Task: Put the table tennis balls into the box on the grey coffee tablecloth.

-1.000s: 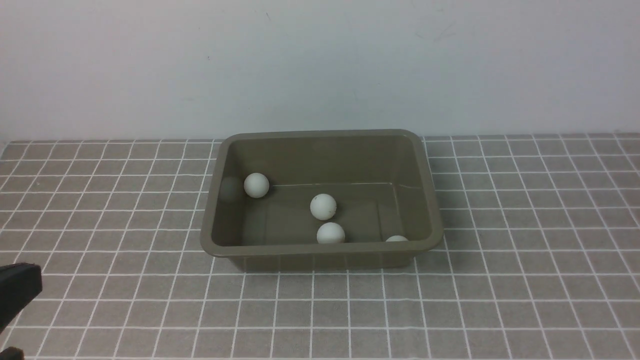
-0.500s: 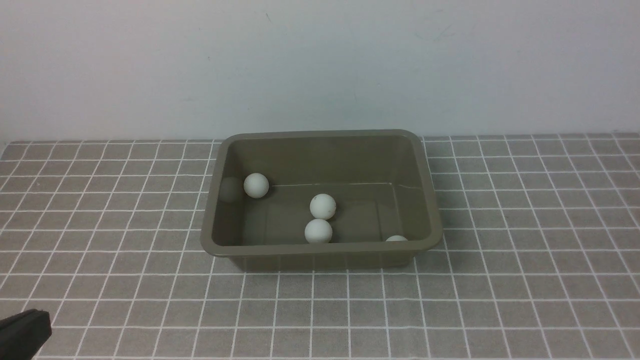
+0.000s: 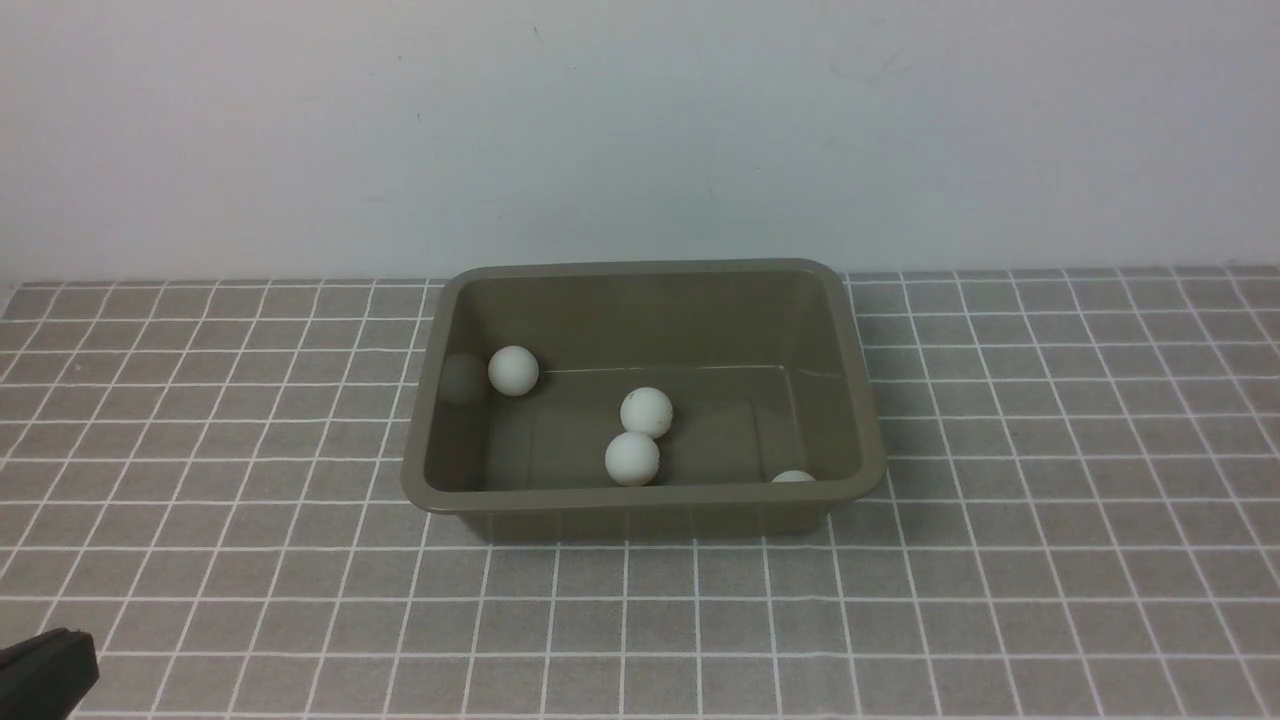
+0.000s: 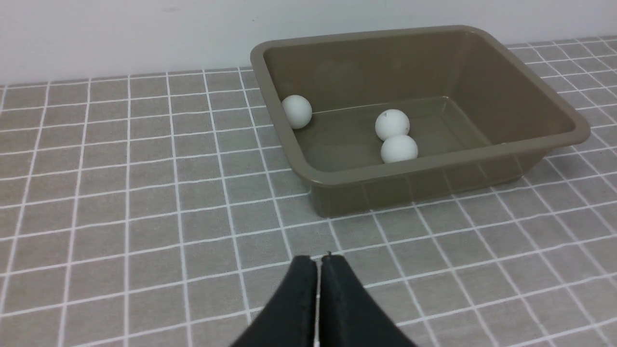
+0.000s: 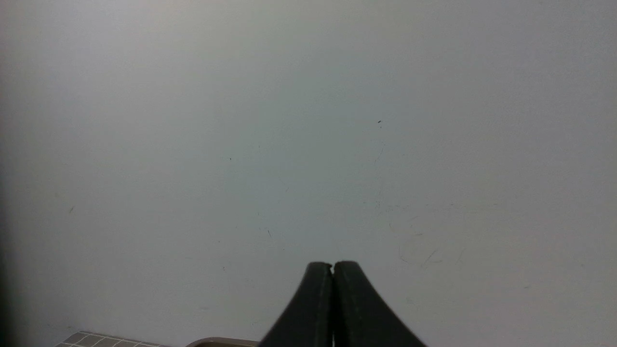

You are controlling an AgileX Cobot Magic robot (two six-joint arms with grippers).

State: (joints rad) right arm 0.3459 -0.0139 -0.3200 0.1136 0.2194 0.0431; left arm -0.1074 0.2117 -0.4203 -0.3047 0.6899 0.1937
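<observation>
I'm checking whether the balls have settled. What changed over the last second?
One table tennis ball, near the front wall of the box, rolled a little to the robot's left and now sits just in front of the middle ball. The left tool, shut and empty, drew back toward the robot. The box, the far-left ball and the near-right ball stayed put.

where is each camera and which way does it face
Front view: between the arms, looking forward at the box on the grey coffee tablecloth; left arm partly shows.
Left wrist view: over the tablecloth, facing the box; shut left fingers show.
Right wrist view: faces the wall; shut right fingers show.
Front and left wrist views share the box and table tennis balls.
</observation>
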